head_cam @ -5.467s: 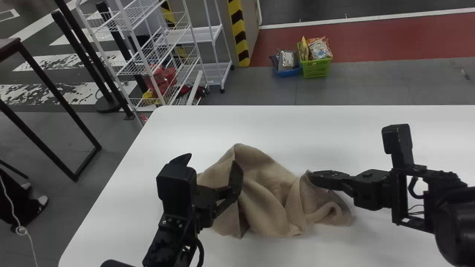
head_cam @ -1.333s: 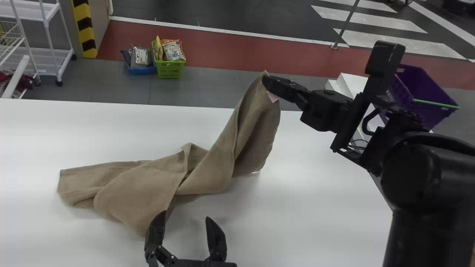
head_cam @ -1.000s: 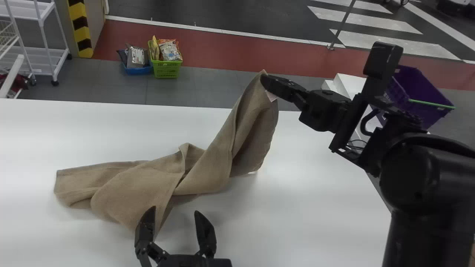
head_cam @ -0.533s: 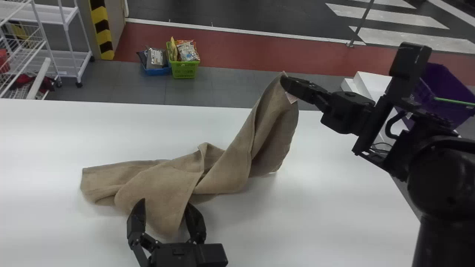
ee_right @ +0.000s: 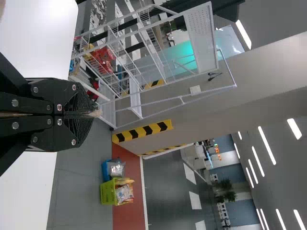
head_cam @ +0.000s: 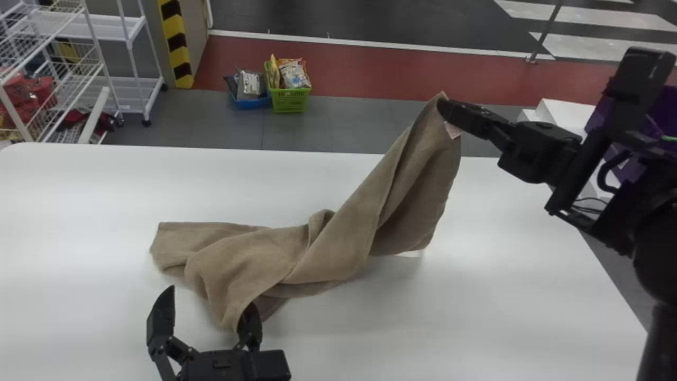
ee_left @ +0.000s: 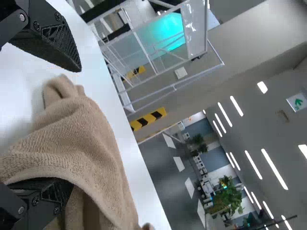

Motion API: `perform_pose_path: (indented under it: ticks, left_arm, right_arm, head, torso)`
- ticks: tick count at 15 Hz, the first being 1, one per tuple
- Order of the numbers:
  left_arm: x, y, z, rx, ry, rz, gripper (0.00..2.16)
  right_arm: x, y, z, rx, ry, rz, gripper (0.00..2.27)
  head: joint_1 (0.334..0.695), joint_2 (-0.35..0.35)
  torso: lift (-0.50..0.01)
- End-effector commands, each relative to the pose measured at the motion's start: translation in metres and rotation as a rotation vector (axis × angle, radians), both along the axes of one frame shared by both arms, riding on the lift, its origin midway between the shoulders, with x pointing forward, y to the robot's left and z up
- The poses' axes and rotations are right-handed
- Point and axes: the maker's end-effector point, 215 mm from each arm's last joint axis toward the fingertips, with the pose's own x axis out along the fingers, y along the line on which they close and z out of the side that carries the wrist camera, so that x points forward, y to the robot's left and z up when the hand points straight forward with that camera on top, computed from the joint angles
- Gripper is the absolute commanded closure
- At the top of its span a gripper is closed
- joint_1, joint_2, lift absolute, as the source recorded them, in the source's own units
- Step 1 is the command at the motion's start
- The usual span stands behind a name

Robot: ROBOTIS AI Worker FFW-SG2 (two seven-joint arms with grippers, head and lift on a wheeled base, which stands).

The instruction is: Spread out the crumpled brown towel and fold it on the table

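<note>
Aloft, black right gripper (head_cam: 443, 109) pinched the rumpled brown cloth towel (head_cam: 338, 248) toward the white tabletop's (head_cam: 508, 296) far edge; my spread black left gripper (head_cam: 210, 297) needed it centred before closing.

green basket (head_cam: 291, 100) | blue basket (head_cam: 251, 103) | white rack (head_cam: 121, 33) | probably purple crate (head_cam: 666, 111), partly hidden

Item: one sign (ee_left: 298, 102), white with a green arrow, mounted up by the ceiling (ee_left: 283, 79); you can read the arrow in your left wrist view.
Item: yellow-and-black warning stripes (head_cam: 176, 45), on the corner of the wall (head_cam: 198, 37).
Item: one pale label (head_cam: 453, 129), on the towel (head_cam: 338, 243) near its raised corner; you cannot make out any wording.
Item: printed packs (head_cam: 294, 74), in the green basket (head_cam: 290, 100); print too small for you to read.
</note>
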Motion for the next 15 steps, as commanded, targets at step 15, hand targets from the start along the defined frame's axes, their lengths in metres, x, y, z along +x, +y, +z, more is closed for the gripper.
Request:
perform_pose_path:
  ticks: [15]
  left_arm:
    - [0.029,0.094,0.009,0.062,0.011,0.131,0.21]
  right_arm:
    - [0.011,-0.146,0.049,0.053,0.056,-0.208,1.74]
  head:
    - [0.695,-0.138]
  torso:
    - [-0.127]
